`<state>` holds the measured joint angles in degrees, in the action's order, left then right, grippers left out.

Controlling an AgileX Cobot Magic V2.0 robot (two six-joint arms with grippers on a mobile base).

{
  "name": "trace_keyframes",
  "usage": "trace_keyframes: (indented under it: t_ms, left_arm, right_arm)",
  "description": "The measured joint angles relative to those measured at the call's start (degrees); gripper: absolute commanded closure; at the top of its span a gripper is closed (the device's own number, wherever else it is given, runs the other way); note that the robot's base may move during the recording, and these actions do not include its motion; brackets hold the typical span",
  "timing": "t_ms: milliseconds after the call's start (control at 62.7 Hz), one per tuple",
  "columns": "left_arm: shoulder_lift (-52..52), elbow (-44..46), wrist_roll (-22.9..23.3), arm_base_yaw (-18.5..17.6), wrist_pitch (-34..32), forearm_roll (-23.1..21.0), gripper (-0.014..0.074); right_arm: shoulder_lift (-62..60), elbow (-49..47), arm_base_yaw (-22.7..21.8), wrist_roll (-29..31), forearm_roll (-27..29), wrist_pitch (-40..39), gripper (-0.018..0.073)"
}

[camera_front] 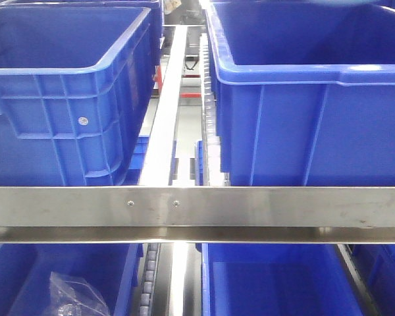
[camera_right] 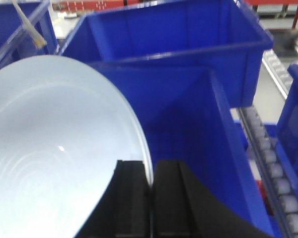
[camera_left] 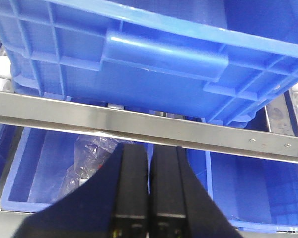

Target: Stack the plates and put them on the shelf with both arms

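Observation:
In the right wrist view my right gripper (camera_right: 151, 166) is shut on the rim of a large pale blue-white plate (camera_right: 49, 148), held tilted over an open blue crate (camera_right: 188, 124). I cannot tell whether a second plate lies with it. In the left wrist view my left gripper (camera_left: 150, 148) is shut and empty, its fingers pressed together just in front of and below the shelf's steel beam (camera_left: 139, 124). The same kind of beam (camera_front: 250, 207) crosses the front view, where no gripper or arm shows.
Big blue crates (camera_front: 59, 92) (camera_front: 303, 105) stand on the upper level, with white roller tracks (camera_front: 210, 112) between them. Lower crates sit under the beam; one holds a clear plastic bag (camera_left: 87, 158). More rollers (camera_right: 275, 173) run right of the crate under the plate.

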<state>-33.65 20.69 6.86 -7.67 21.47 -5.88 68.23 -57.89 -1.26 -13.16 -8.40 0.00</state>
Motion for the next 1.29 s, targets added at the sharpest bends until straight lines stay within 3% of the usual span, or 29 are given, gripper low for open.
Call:
trace_keyframes:
  t_ms: [207,303,415,495,542,877,1292]
  left_arm:
    - [0.0,0.0,0.0,0.0,0.0,0.0,0.0514]
    - [0.0,0.0,0.0,0.0,0.0,0.0,0.0514]
    - [0.0,0.0,0.0,0.0,0.0,0.0,0.0514]
    - [0.0,0.0,0.0,0.0,0.0,0.0,0.0514]
    - [0.0,0.0,0.0,0.0,0.0,0.0,0.0514]
    - [0.0,0.0,0.0,0.0,0.0,0.0,0.0514]
    - [0.0,0.0,0.0,0.0,0.0,0.0,0.0514]
  right_arm:
    - [-0.5,-0.1,0.0,0.0,0.0,0.0,0.0505]
    - [-0.5,-0.1,0.0,0.0,0.0,0.6,0.0431]
    - [-0.5,-0.1,0.0,0.0,0.0,2.2,0.0221]
    - [-0.5,-0.1,0.0,0.0,0.0,3.4,0.0002]
    - [-0.5,-0.1,0.0,0.0,0.0,3.7,-0.0042]
    - [-1.8,1.6,0.0,0.0,0.0,7.5,-0.0043]
    - [-24.2,27.2,0.0,0.0,0.0,7.0,-0.0043]
